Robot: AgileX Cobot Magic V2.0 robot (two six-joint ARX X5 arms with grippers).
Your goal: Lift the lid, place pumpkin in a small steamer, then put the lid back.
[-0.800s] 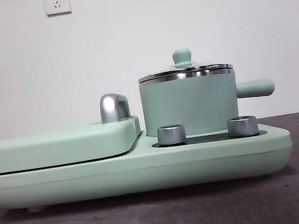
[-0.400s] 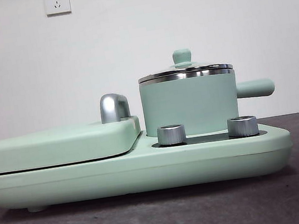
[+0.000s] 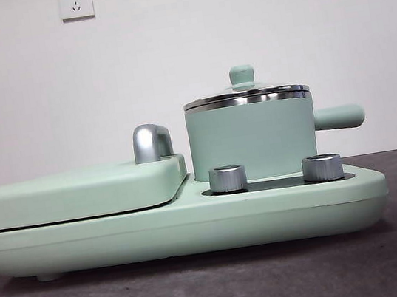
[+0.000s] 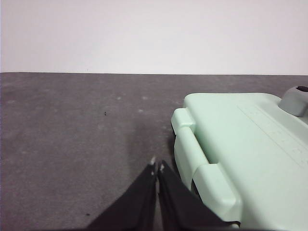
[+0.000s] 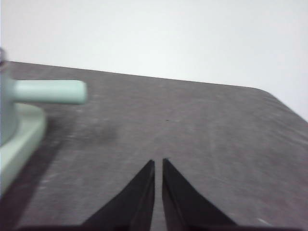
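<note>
The small steamer (image 3: pixel 251 140) stands on the right half of the mint-green cooker base (image 3: pixel 181 229), its side handle (image 3: pixel 339 117) pointing right. The lid (image 3: pixel 245 96) sits flat on the steamer's rim. The pumpkin is out of view in every frame. No arm shows in the front view. My left gripper (image 4: pixel 157 164) hovers shut and empty over the grey table, beside the corner of the flat grill cover (image 4: pixel 240 139). Off the steamer's handle (image 5: pixel 48 92) side, my right gripper (image 5: pixel 158 162) is also shut and empty above bare table.
The wide flat grill cover (image 3: pixel 78 192) with a steel handle (image 3: pixel 150 142) fills the base's left half. Two steel dials (image 3: pixel 227 178) (image 3: pixel 322 167) stand in front of the steamer. A white wall lies behind.
The black arm tip at the front view's top right corner one second ago has gone out of view. The steamer and lid have not moved.
</note>
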